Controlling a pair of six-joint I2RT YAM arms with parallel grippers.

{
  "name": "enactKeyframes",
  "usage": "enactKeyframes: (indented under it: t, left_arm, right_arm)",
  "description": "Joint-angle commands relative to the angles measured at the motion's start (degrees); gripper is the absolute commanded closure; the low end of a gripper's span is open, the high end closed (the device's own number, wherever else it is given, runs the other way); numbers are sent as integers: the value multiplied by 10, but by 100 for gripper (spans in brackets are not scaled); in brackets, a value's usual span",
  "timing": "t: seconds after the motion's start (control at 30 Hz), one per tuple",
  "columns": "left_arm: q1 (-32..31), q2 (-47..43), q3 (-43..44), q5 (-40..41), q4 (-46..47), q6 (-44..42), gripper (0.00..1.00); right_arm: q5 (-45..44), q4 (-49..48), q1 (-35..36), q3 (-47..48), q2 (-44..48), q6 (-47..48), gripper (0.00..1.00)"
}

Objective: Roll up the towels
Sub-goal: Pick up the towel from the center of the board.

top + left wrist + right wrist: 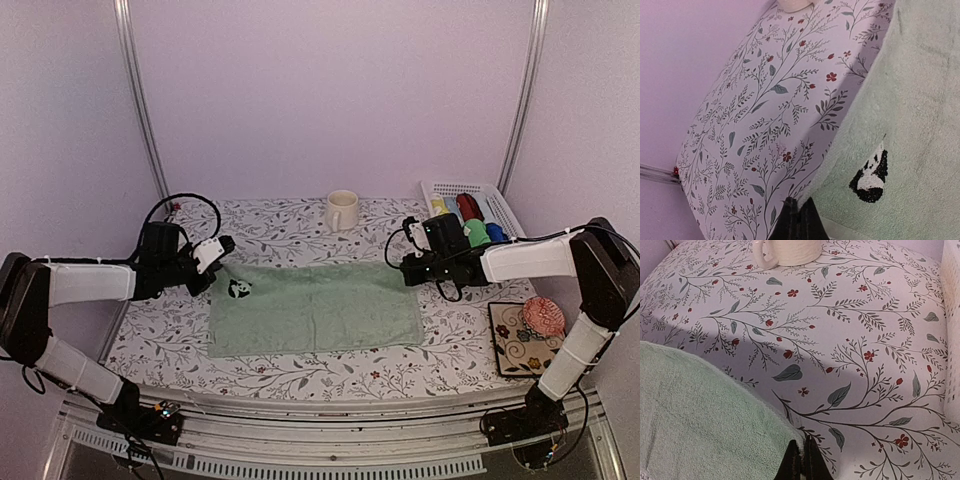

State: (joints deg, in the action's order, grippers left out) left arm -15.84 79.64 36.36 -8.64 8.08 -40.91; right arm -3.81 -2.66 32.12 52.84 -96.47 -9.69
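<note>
A pale sage green towel (315,305) with a black-and-white panda patch (239,289) is held up by its far edge over the floral tablecloth. My left gripper (216,266) is shut on the towel's far left corner; in the left wrist view (799,210) the jaws pinch the edge near the panda patch (870,176). My right gripper (408,268) is shut on the towel's far right corner, seen in the right wrist view (802,452) with the green towel (700,430) to the left. The cream towel is out of view.
A cream mug (341,210) stands at the back centre, also in the right wrist view (787,251). A white basket (470,212) with coloured items sits at the back right. A decorated tile with a pink object (544,316) lies at the right.
</note>
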Motion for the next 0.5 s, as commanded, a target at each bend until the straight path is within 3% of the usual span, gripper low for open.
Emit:
enactKeyframes:
  t: [0.0,0.47]
  left_arm:
    - [9,10,-6,-13,28,-12,100]
    - [38,-7,-31,-67,28,-54,100]
  right_arm:
    - [5,0,-6,14,14,-3,98]
    - [24,6,-19,-7,39,6,98]
